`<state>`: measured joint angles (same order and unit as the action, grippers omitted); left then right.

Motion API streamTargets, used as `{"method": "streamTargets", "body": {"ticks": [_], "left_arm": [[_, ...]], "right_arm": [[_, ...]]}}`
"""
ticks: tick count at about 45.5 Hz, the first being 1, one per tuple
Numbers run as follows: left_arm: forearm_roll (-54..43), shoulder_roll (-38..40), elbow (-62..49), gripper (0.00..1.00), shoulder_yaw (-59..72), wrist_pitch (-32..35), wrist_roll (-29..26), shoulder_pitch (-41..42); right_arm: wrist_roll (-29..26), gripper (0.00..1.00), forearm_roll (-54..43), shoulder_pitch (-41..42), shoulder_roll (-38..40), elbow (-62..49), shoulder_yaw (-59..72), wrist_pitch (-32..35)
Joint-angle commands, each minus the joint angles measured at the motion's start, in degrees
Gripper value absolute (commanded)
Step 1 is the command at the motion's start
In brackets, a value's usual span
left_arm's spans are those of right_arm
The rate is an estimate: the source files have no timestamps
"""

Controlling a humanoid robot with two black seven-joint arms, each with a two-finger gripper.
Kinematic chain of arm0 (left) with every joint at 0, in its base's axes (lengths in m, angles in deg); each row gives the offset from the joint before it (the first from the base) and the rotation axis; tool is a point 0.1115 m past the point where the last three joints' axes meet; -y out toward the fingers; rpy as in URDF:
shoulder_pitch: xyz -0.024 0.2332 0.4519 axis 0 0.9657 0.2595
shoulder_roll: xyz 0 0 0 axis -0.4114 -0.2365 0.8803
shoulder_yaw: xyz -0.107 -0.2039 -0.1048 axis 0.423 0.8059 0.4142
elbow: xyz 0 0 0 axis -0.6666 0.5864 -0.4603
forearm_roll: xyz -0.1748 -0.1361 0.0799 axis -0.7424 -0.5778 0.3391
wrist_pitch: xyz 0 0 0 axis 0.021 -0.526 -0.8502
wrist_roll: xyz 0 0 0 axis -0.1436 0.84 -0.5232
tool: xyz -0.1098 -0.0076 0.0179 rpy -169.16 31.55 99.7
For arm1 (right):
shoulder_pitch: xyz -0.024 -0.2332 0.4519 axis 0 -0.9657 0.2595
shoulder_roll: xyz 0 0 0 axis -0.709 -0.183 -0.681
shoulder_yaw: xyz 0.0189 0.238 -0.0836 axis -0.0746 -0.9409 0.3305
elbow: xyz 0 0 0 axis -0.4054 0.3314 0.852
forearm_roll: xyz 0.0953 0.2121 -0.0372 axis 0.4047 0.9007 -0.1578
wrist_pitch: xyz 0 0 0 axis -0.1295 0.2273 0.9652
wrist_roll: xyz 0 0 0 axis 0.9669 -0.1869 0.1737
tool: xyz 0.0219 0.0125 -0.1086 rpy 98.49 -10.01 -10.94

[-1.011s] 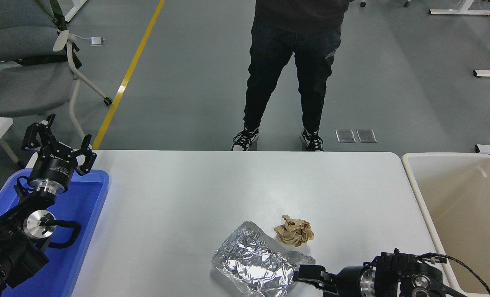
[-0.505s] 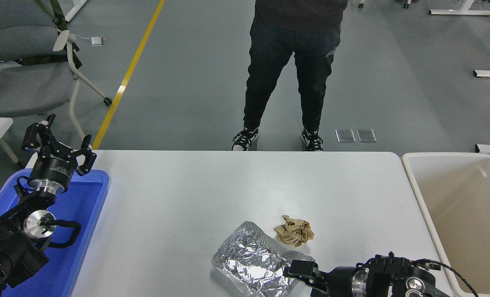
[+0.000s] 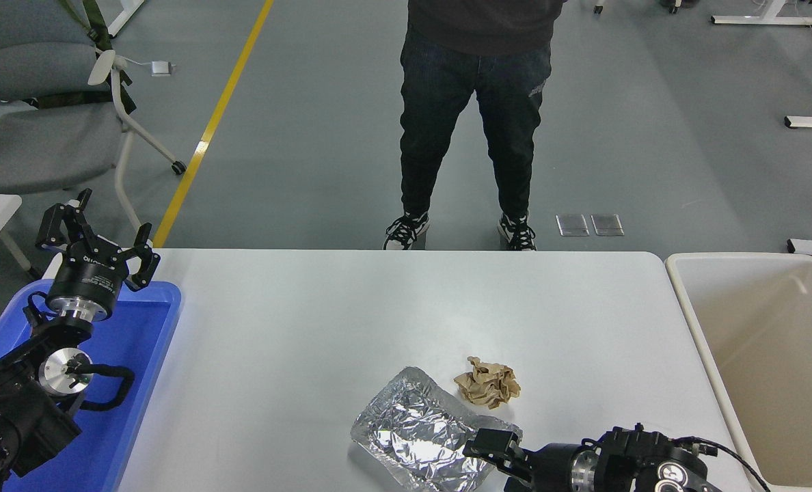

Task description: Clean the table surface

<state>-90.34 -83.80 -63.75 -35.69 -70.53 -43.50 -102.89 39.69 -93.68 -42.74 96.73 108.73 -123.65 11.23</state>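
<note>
Your right gripper (image 3: 491, 447) sits at the near edge of the table (image 3: 296, 321), its tip at the right-hand end of the foil tray (image 3: 426, 441). The tray lies straight to the gripper's left, and its long axis runs from far-left to near-right, so the end you are meeting is a short one. I cannot tell whether the fingers are spread or closed on the foil (the dark tip hides that edge). The left gripper (image 3: 95, 236) is parked over the blue tray (image 3: 139, 342), well apart from all this and with its fingers spread, so the right arm is clearly the nearer one.

The foil is thin, creased and shiny, a shallow rounded rectangle that would likely crumple under a firm pinch. Just beyond it, near but apart, lies a crumpled ball of brown paper (image 3: 488, 383), light and irregular. The table itself is smooth, plain white. The beige tub (image 3: 686, 314) stands to your right, and a person (image 3: 474, 102) stands at the far side.
</note>
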Motion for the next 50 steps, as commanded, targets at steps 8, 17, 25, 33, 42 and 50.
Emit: {"method": "streamTargets", "body": {"ticks": [8, 17, 25, 33, 42, 50], "left_arm": [[0.08, 0.0, -0.05, 1.0, 0.0, 0.0, 0.0, 0.0], [-0.01, 0.0, -0.05, 1.0, 0.0, 0.0, 0.0, 0.0], [-0.01, 0.0, 0.04, 1.0, 0.0, 0.0, 0.0, 0.0], [-0.01, 0.0, -0.05, 1.0, 0.0, 0.0, 0.0, 0.0], [-0.01, 0.0, -0.05, 1.0, 0.0, 0.0, 0.0, 0.0], [-0.01, 0.0, 0.04, 1.0, 0.0, 0.0, 0.0, 0.0]], "right_arm": [[0.05, 0.51, -0.69, -0.26, -0.94, -1.26, -0.76, -0.27], [0.05, 0.2, -1.21, -0.96, -2.52, -2.67, 0.03, 0.16], [0.66, 0.0, -2.01, -1.4, -2.61, -2.76, 0.03, -0.27], [1.28, 0.0, -1.39, -1.4, -2.34, -2.23, -2.07, -0.27], [1.28, 0.0, -0.34, -2.36, -1.12, -0.3, -3.48, -0.1], [0.84, 0.0, 4.84, -3.42, 0.91, 1.99, -5.07, 0.17]]}}
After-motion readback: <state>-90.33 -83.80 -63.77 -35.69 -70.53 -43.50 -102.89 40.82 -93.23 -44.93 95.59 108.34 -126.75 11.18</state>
